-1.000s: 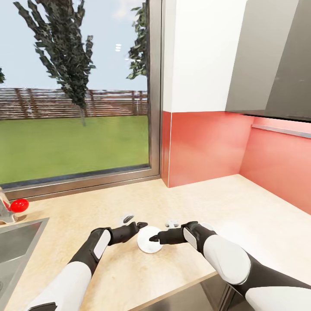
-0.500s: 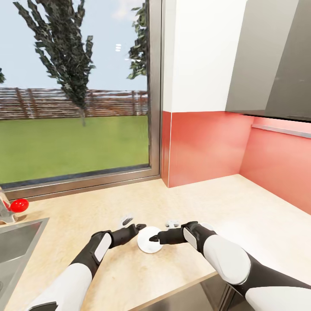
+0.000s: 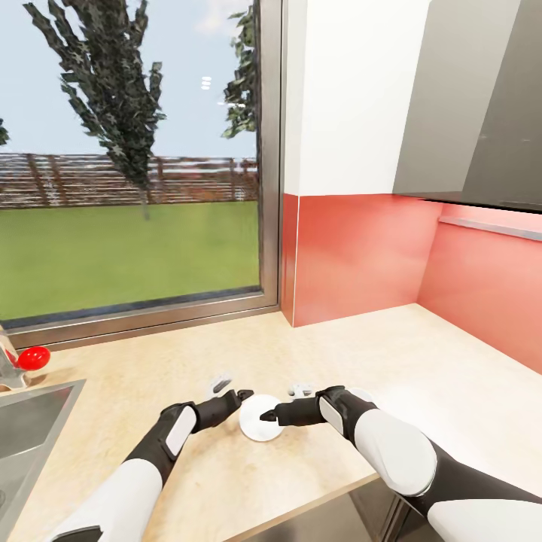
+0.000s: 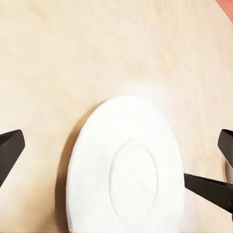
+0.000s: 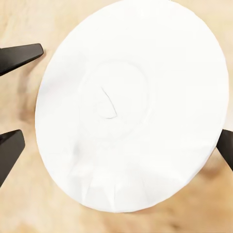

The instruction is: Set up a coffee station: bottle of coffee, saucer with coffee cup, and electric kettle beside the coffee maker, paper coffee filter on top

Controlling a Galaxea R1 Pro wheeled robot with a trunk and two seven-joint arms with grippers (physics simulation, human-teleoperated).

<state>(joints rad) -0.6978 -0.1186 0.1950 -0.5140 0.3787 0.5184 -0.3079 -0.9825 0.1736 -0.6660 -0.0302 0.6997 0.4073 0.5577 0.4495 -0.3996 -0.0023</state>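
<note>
Where the head view looks down, a white saucer (image 3: 257, 418) lies flat on the beige countertop (image 3: 421, 361) near its front edge, between left gripper (image 3: 242, 394) and right gripper (image 3: 265, 415). Left wrist view: saucer (image 4: 127, 170) between widely parted fingers (image 4: 9, 151), nothing held. Right wrist view: saucer (image 5: 133, 104) between spread fingers (image 5: 19, 54), ungripped.

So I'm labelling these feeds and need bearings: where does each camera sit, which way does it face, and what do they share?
Head view: on the robot's head, facing forward and down over the countertop; both arms show, left end effector and right end effector flanking the saucer.
Left wrist view: near the left end effector, facing the saucer; dark fingertips show.
Right wrist view: near the right end effector, facing the saucer; dark fingertips show.
Shared: all three show the saucer on the countertop.
</note>
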